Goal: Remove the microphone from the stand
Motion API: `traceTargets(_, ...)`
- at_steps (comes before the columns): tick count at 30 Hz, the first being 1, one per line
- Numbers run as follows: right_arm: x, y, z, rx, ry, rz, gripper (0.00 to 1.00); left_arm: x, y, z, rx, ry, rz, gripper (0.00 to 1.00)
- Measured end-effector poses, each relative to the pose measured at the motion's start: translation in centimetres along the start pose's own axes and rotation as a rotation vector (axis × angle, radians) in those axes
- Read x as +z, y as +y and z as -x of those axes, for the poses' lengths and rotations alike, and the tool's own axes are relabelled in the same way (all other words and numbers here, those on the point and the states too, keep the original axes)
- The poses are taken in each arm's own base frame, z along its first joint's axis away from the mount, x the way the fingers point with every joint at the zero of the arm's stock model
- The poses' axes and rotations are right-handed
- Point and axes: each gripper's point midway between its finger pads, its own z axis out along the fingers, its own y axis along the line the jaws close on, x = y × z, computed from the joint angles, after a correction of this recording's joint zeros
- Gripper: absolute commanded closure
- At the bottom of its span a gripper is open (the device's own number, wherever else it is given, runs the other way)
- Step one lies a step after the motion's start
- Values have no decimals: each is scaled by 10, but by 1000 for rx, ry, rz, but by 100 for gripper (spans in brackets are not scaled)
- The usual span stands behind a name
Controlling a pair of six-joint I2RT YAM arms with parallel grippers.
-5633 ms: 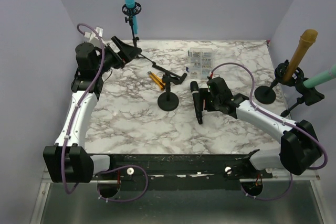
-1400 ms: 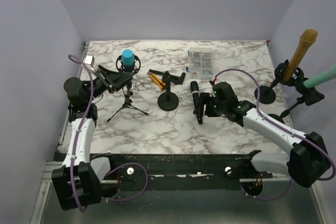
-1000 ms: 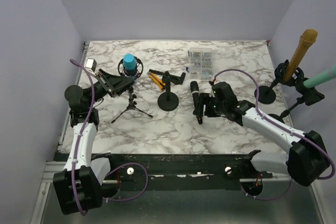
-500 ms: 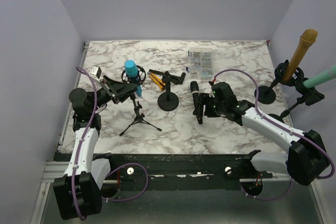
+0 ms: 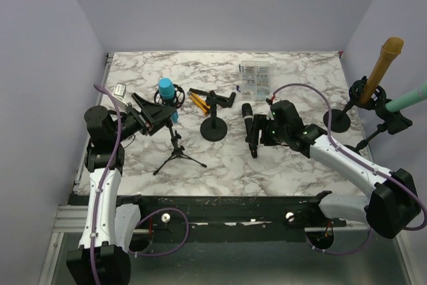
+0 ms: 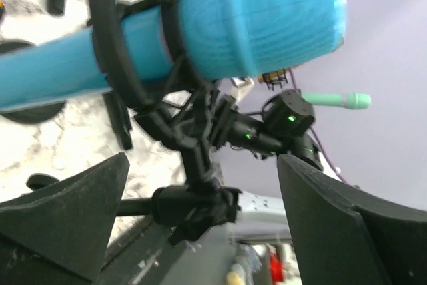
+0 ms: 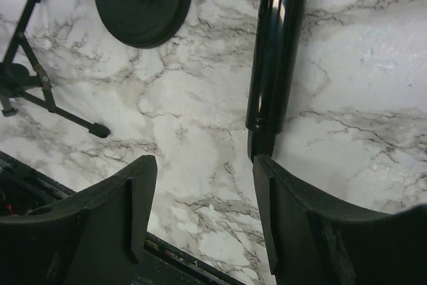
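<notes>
A blue microphone (image 5: pixel 165 91) sits in a black shock mount on a small tripod stand (image 5: pixel 175 149) standing on the marble table, left of centre. My left gripper (image 5: pixel 157 114) is open, one jaw on each side of the stand's upper post just below the mount, not touching it. In the left wrist view the microphone (image 6: pixel 220 28) lies across the top and the stand's joint (image 6: pixel 195 203) shows between the wide jaws of the gripper (image 6: pixel 200 181). My right gripper (image 5: pixel 261 133) is open and empty beside a black microphone (image 7: pixel 277 51) lying on the table.
A black round-base stand (image 5: pixel 213 127) with an empty clip stands mid-table, with an orange item (image 5: pixel 197 100) behind it. A clear plastic box (image 5: pixel 255 79) sits at the back. A tan microphone (image 5: pixel 381 65) and a green one (image 5: pixel 408 101) stand on mounts at the right edge.
My left arm brought the blue microphone on its tripod down from the back left corner to the table, then forward and right. In the last half second it moved slowly. Right arm moving.
</notes>
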Motion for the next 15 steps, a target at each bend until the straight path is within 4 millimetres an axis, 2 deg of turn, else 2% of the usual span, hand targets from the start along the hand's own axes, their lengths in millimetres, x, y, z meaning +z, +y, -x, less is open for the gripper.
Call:
traceTargets(4, -12, 15, 28, -23, -55, 21, 33, -5, -15, 15, 140, -65, 79, 1)
traceTargets(5, -17, 22, 40, -33, -83, 35, 33, -7, -18, 17, 161, -76, 93, 2)
traceTargets(10, -37, 48, 82, -59, -183, 88, 32, -21, -14, 28, 276, -167, 234, 1)
traceTargets(14, -45, 59, 95, -71, -217, 112, 32, -40, -11, 38, 354, -265, 355, 2)
traceTargets(15, -45, 59, 95, -71, -216, 112, 32, -45, -18, 38, 371, -280, 364, 2)
